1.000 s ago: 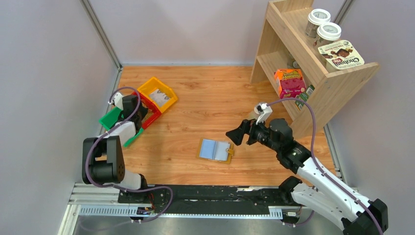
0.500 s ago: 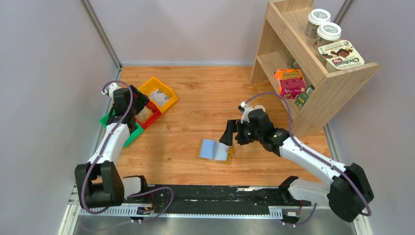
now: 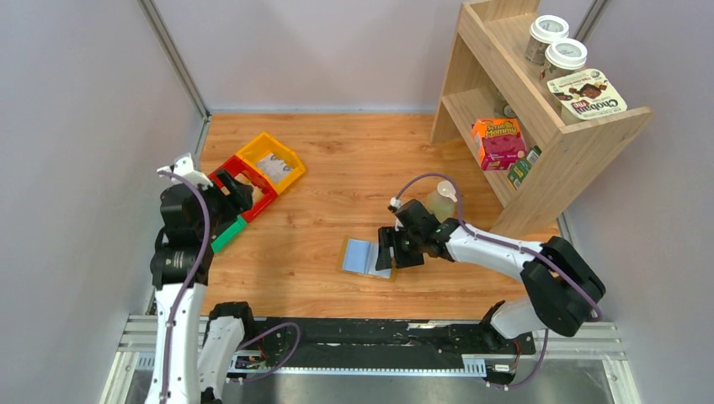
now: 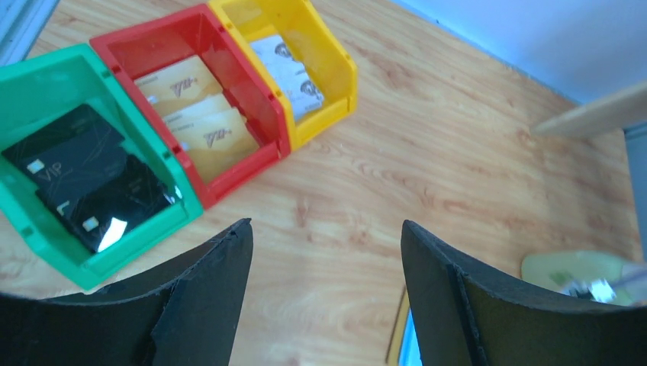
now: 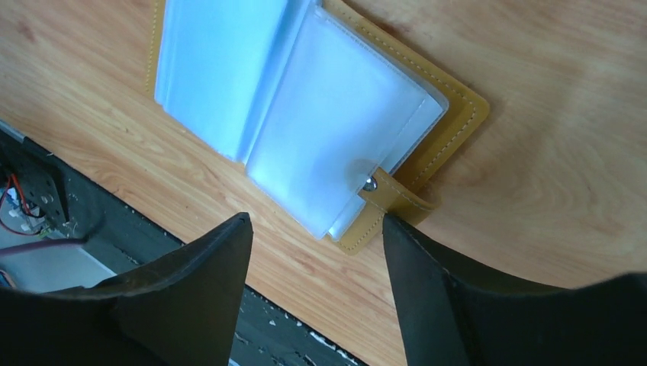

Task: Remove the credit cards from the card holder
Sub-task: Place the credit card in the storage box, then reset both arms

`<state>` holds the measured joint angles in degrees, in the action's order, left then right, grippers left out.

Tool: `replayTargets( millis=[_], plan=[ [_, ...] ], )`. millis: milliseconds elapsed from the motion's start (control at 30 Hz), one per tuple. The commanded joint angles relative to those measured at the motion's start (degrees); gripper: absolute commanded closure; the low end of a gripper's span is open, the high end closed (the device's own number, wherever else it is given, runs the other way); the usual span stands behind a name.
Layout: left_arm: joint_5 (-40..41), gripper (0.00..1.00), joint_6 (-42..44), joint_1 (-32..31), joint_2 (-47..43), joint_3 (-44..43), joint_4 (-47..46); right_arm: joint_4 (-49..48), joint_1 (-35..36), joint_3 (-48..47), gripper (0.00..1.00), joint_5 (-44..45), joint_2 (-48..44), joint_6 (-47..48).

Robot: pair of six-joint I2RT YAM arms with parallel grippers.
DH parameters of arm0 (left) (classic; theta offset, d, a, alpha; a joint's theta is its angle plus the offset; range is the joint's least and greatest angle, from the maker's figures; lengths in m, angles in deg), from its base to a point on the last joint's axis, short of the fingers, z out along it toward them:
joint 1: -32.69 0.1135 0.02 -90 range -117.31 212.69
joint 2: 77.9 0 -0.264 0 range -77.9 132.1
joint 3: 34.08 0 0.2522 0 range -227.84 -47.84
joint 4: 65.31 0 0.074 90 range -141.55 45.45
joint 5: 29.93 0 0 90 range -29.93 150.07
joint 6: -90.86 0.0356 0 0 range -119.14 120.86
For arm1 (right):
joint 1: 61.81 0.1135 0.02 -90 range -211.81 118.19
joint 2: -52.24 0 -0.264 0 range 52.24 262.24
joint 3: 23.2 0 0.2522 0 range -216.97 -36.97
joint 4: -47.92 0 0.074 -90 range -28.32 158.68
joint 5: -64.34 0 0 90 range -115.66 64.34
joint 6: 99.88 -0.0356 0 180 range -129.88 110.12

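Two halves of the card holder (image 3: 368,257) lie spread open on the tabletop (image 3: 337,160) near its front edge, the clear sleeves empty and the credit cards (image 5: 221,69) in the coloured bins. The right fingers (image 5: 191,305) hang apart and empty above its snap-tab side, so the approach to the emptied holder seems in hand. Next they must lower and pinch the holder's edge, while the left fingers (image 4: 191,305), also apart and empty near the coloured bins (image 4: 263,114), might pin the holder.
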<state>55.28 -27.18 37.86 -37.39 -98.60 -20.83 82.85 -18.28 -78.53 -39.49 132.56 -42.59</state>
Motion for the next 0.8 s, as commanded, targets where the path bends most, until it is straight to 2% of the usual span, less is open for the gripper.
replayTargets(
  millis=[0,133,300,367,467,667,767],
  plan=[
    [-5.56,0.22,3.78,0.28,-5.87,-0.83,13.3,-2.36,1.03,-5.28,0.34,2.39,4.93,-0.43],
    [-8.38,0.22,2.37,0.28,-11.67,-1.0,20.42,-4.21,1.03,-9.31,0.44,6.34,9.06,1.76],
    [-8.12,0.21,1.31,0.19,-13.97,-1.45,25.61,-3.42,0.68,-18.63,0.5,10.4,14.69,7.12],
    [-7.25,0.21,1.4,0.19,-14.67,-0.66,25.79,-3.24,0.68,-21.09,0.46,10.31,15.14,8.62],
    [-8.29,0.21,3.06,0.19,-15.46,-0.65,26.23,-1.93,0.07,-23.12,0.32,11.8,12.86,9.5],
    [-8.65,0.2,6.14,0.11,-16.43,-4.25,29.65,2.29,-1.34,-21.55,0.01,21.54,-1.45,12.14],
    [-5.76,0.18,7.29,-0.6,-16.87,-7.76,31.5,4.84,-1.25,-19.88,0.0,26.82,-10.49,13.63]
  ],
)
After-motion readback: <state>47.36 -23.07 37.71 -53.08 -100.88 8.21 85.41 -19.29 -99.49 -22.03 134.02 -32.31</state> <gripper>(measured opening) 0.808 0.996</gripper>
